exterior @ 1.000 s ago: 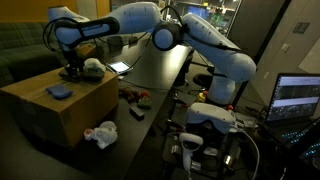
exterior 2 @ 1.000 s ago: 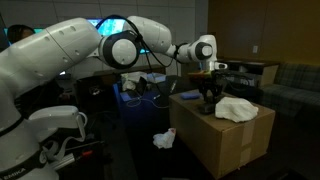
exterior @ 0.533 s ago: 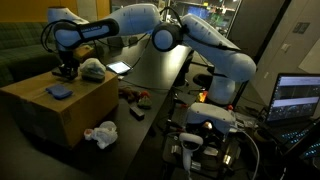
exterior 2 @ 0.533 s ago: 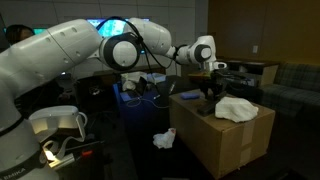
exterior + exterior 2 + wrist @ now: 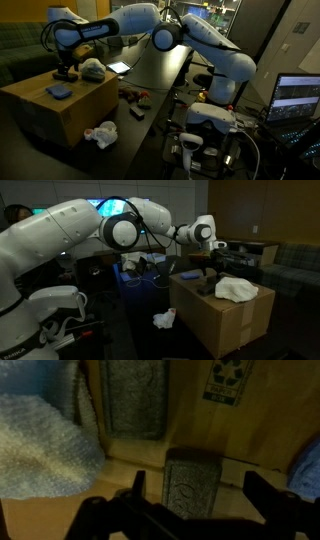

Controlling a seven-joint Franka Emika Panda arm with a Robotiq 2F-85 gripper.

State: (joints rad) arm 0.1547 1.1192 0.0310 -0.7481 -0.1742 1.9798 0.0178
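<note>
My gripper (image 5: 66, 72) (image 5: 207, 277) hovers just above the top of a cardboard box (image 5: 45, 115) (image 5: 225, 325). In the wrist view the gripper (image 5: 200, 488) is open, its dark fingers (image 5: 138, 486) standing wide apart with only a dark grey block on the cardboard between them. A pale, crumpled cloth (image 5: 93, 68) (image 5: 234, 288) (image 5: 35, 445) lies on the box right beside the gripper, apart from the fingers. A small blue item (image 5: 60, 91) rests on the box on the gripper's other side; its edge shows at the wrist view's right margin (image 5: 308, 470).
A white crumpled cloth (image 5: 100, 133) (image 5: 164, 318) lies low beside the box. A dark table (image 5: 160, 70) carries small objects (image 5: 133, 97). A lit laptop screen (image 5: 297, 97) stands near the robot base (image 5: 212, 120). A sofa (image 5: 20, 50) sits behind the box.
The jaws have spread wider. The gripper has shifted slightly away from the pale cloth, which stays lying on the box.
</note>
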